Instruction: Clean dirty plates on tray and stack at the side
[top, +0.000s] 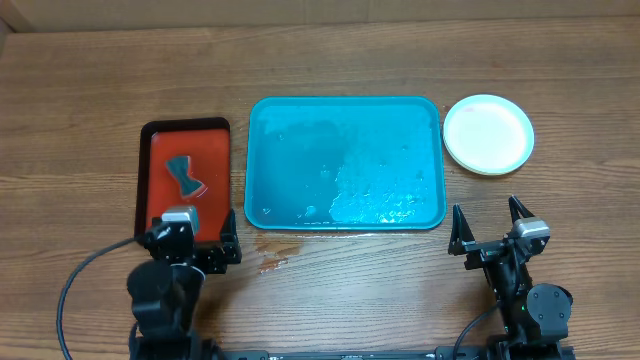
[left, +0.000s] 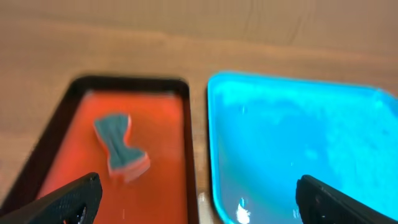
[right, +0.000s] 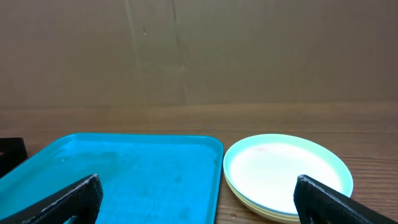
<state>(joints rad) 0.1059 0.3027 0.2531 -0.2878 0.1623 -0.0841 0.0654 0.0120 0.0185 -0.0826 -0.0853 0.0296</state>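
The teal-blue tray (top: 345, 120) lies mid-table, wet and holding no plates; it also shows in the left wrist view (left: 298, 143) and the right wrist view (right: 124, 174). The plates (top: 488, 133) are stacked on the table to the tray's right, the pale mint-white one on top with yellow-green rims under it (right: 283, 174). My left gripper (top: 195, 245) is open and empty at the near end of the red tray (left: 196, 202). My right gripper (top: 492, 228) is open and empty, nearer than the plate stack (right: 196, 199).
A small red tray with a black rim (top: 160, 190) lies left of the teal tray and holds a grey-and-pink sponge (top: 183, 177), also in the left wrist view (left: 119, 145). A small wet smear (top: 272, 263) marks the table near the teal tray's front left corner.
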